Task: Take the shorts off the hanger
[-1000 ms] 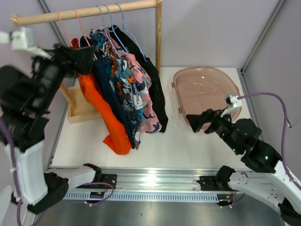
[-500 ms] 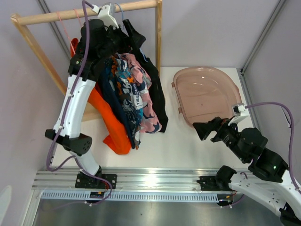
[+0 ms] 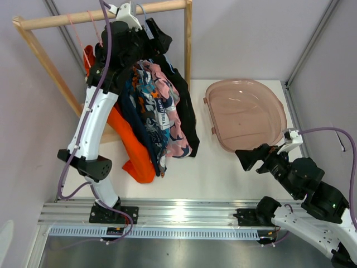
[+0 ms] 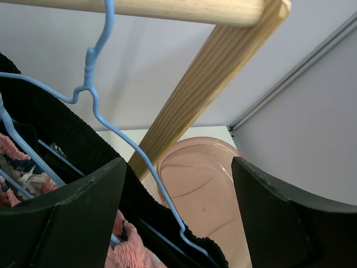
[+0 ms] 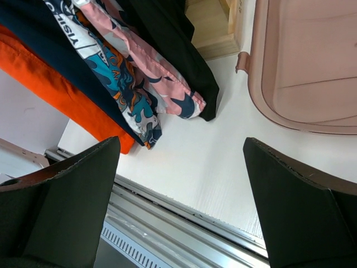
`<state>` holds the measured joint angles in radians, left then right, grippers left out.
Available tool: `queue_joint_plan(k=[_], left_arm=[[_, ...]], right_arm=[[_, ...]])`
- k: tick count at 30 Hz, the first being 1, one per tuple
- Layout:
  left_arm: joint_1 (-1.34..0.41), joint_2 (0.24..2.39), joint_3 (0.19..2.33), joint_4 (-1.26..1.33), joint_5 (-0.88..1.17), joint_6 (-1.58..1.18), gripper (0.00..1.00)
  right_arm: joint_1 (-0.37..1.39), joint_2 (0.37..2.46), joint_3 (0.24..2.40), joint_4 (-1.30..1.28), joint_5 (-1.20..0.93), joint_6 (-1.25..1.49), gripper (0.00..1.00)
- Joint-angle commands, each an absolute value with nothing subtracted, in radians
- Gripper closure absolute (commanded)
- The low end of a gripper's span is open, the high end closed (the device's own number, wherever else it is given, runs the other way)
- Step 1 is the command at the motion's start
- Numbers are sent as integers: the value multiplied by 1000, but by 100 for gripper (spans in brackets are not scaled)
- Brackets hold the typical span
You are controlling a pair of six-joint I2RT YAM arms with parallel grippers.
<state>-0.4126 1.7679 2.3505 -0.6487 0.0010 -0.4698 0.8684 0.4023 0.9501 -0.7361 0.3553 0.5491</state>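
Five shorts hang on hangers from a wooden rod [image 3: 61,19]: black [image 3: 187,109], pink floral [image 3: 174,131], teal-orange-white print [image 3: 146,109], navy [image 3: 127,109] and bright orange [image 3: 134,156]. My left gripper [image 3: 159,40] is open, high at the rack's right end, by the black shorts' waistband. In the left wrist view the gripper [image 4: 178,223] has its jaws either side of the blue hanger [image 4: 95,106] that carries the black shorts [image 4: 56,134], touching neither. My right gripper [image 3: 246,159] is open and empty high over the table, and its wrist view [image 5: 181,206] shows the shorts' hems [image 5: 162,78].
A translucent pink bin [image 3: 245,114] sits on the white table right of the rack; it also shows in the left wrist view [image 4: 206,190] and the right wrist view [image 5: 307,61]. The rack's wooden post [image 4: 195,95] stands between shorts and bin. A metal rail [image 3: 178,215] runs along the near edge.
My left arm swung from the far left down to the rack's top at the black shorts' hanger. My right arm drew back toward the near edge and right.
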Motion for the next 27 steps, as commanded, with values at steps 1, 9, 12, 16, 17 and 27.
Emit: queue_joint_plan(k=[1,9,12,16,17,27], left_arm=[[-425,1793,2348,-607,-52,-492,18],[-434,1850,2352,-565,-87,-494,24],[-437,1859,2356,-540,-101,-497,41],[-440,1861,2356,-514,-112,-495,74],[-440,1864,2373,-515,-115,-491,79],[-479,1819,2451,-587,-107,-471,100]], right_arm=[[874,388,971,-749,387,541,1],[874,376,950,-765,393,543,1],[873,365,942,-772,396,542,1],[874,356,931,-778,397,543,1],[873,356,927,-779,400,543,0],[873,399,957,-694,380,490,1]])
